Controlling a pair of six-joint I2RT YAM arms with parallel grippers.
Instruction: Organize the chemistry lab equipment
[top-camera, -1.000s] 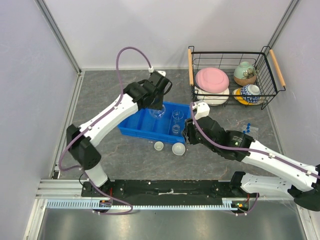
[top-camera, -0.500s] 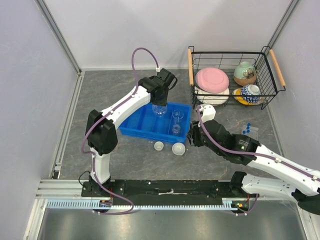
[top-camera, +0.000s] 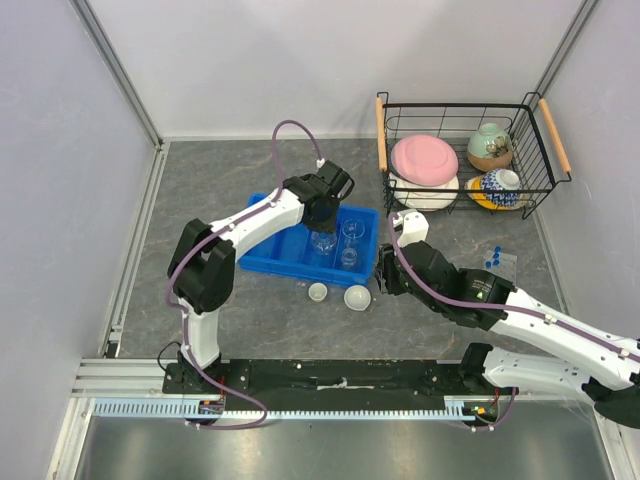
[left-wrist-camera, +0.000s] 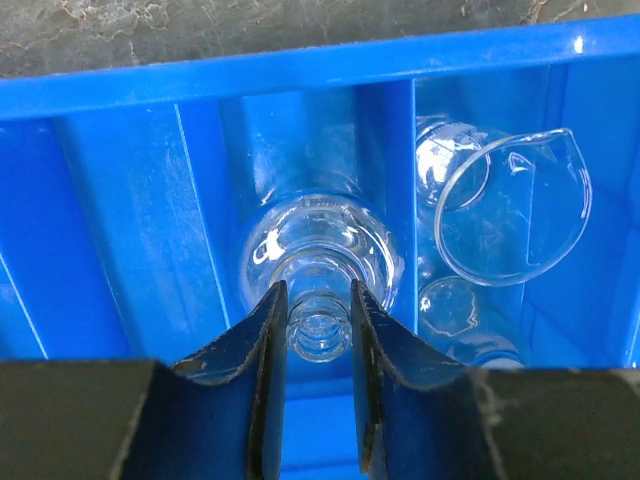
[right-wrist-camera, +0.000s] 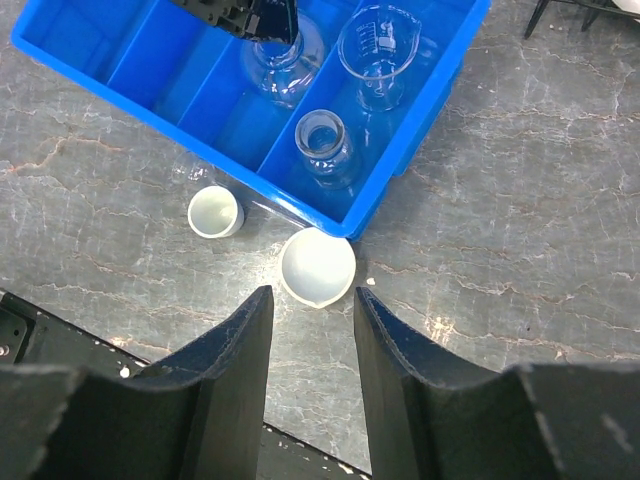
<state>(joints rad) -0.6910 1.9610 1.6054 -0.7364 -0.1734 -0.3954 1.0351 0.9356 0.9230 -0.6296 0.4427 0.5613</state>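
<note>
**While the left claw (left-wrist-camera: 318, 300) grips the flask (left-wrist-camera: 322, 245)**

Where the blue tray (top-camera: 270, 255) sits mid-frame, the flask stands in a middle slot w/ its neck clamped in the left claw. A beaker and a small bottle (right-wrist-camera: 378, 40) sit in the slot to its right. The right claw (right-wrist-camera: 310, 300) is apart, nothing in it, above 2 white dishes (right-wrist-camera: 317, 266) on the surface (top-camera: 220, 190).
</note>
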